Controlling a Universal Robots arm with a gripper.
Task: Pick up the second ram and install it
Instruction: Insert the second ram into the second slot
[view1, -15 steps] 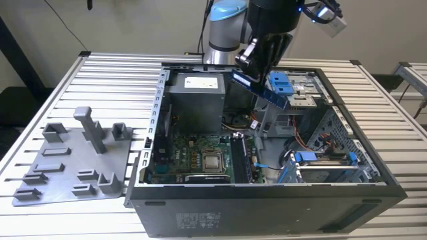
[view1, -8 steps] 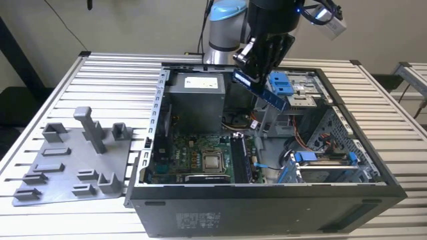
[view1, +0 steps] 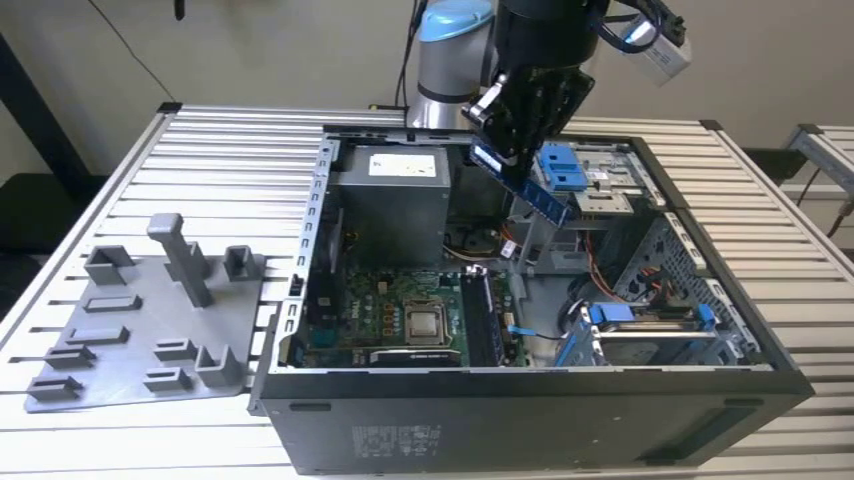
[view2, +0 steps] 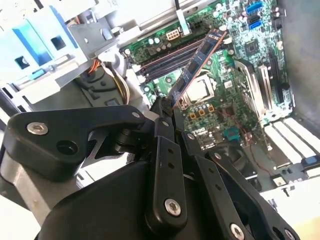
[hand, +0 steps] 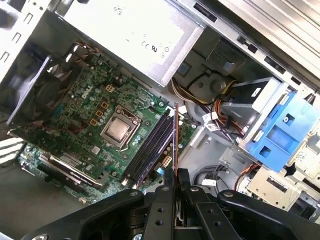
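Pincer (view1: 511, 140) is gripping the middle of the second ram (view1: 537, 192), which is hanging over the open computer case (view1: 534, 425). The stick's long axis is slanting away from the pincer toward the motherboard's memory slots (hand: 150, 150), but is turned well out of line with them.

I can't read any of the print from here. A white label (view1: 404, 163) lies on top of the power supply (view1: 387, 215) at the far end of the computer case (view1: 534, 420), but its print is too small for me. A pale printed patch (view1: 395, 439) on the case's near outer wall is equally illegible. In the first wrist view, small dark marks (hand: 152, 46) on the power supply's pale face are blurred. The second ram (view2: 197, 59) gives me no marking I can make out.
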